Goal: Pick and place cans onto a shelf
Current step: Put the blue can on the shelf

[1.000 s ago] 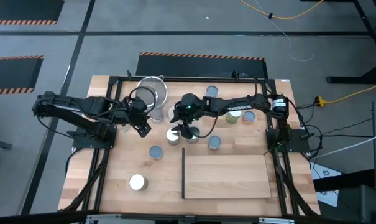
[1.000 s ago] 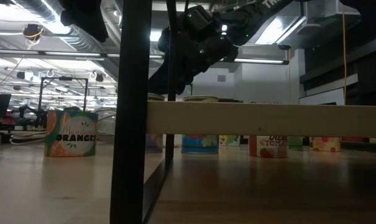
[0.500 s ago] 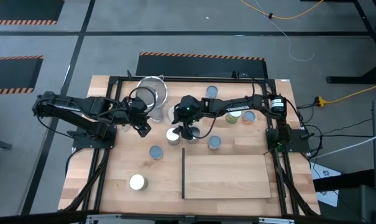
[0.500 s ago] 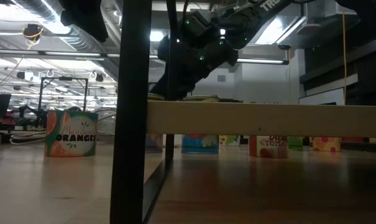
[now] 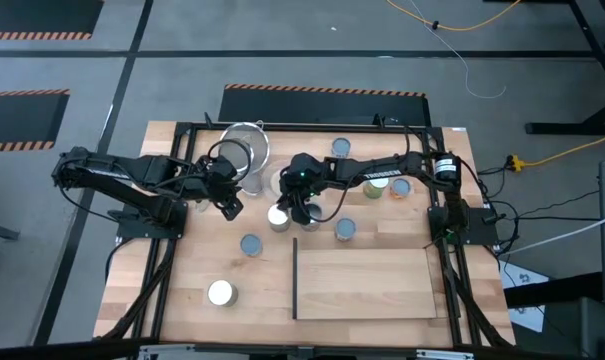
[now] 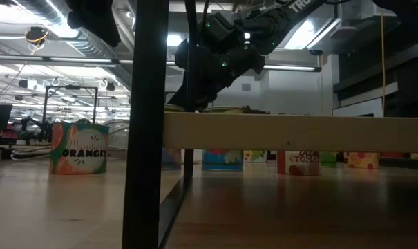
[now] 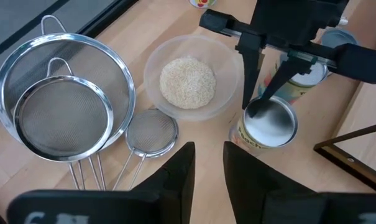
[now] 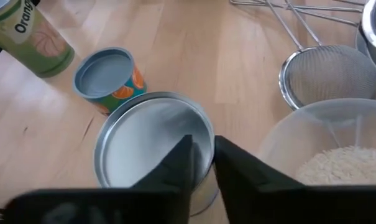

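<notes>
A silver-topped can (image 5: 277, 216) (image 8: 151, 148) stands upright on the table just beyond the far left corner of the shelf (image 5: 367, 285), a light-wood panel with a dark upright edge (image 5: 295, 280). My right gripper (image 5: 292, 212) (image 8: 202, 158) reaches in from the right and is closed at this can's top. Left of it my left gripper (image 5: 229, 208) (image 7: 207, 165) hangs above the table, slightly open and holding nothing. Other cans stand around: a blue-topped one (image 5: 250, 244), a white-topped one (image 5: 220, 292), and one by the shelf (image 5: 346, 229). My right gripper comes down on the silver-topped can from above, fingers slanting down. The fingertips (image 7: 257, 111) meet at the can's top rim (image 8: 207, 140), on the side toward the glass bowl, and the rim runs between them. The can stands upright on the table.
Metal mesh strainers (image 5: 244, 150) (image 7: 63, 106) and a clear bowl of grains (image 7: 191, 78) lie at the far side, close to both grippers. More cans stand at the far right (image 5: 340, 148) (image 5: 400, 188). The shelf's black post (image 6: 146, 124) blocks much of the low view.
My right gripper has come down a little onto the silver-topped can and its spread fingers have shut at the can's top. The can has stayed in place on the table.
</notes>
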Motion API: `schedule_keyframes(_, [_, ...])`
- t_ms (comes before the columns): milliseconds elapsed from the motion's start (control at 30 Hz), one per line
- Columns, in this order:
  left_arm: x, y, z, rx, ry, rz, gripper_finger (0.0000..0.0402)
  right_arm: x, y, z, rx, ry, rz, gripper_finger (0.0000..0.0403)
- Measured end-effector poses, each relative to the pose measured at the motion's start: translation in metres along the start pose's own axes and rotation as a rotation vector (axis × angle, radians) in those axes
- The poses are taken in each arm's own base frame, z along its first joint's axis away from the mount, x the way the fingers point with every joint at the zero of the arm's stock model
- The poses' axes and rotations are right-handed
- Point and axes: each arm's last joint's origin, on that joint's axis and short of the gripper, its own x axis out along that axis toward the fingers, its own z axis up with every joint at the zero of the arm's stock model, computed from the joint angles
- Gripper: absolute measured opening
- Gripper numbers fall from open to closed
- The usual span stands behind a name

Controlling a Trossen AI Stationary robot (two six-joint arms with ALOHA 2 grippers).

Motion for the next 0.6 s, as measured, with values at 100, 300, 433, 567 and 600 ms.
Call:
schedule_keyframes(100, [0.0, 0.0, 0.0, 0.0, 0.0, 0.0, 0.0075, 0.0, 0.0, 0.0, -0.001, 0.0, -0.001, 0.0021])
schedule_keyframes(300, [0.0, 0.0, 0.0, 0.0, 0.0, 0.0, 0.0078, 0.0, 0.0, 0.0, 0.008, 0.002, -0.002, 0.0008])
schedule_keyframes(433, [0.0, 0.0, 0.0, 0.0, 0.0, 0.0, 0.0075, -0.002, 0.0, 0.001, 0.024, 0.002, -0.009, 0.0005])
schedule_keyframes(567, [0.0, 0.0, 0.0, 0.001, 0.0, 0.001, 0.0078, -0.01, 0.002, 0.003, 0.032, 0.009, -0.012, 0.0003])
schedule_keyframes(600, [0.0, 0.0, 0.0, 0.003, -0.002, 0.002, 0.0078, -0.013, 0.003, 0.006, 0.029, 0.001, -0.014, 0.0003])
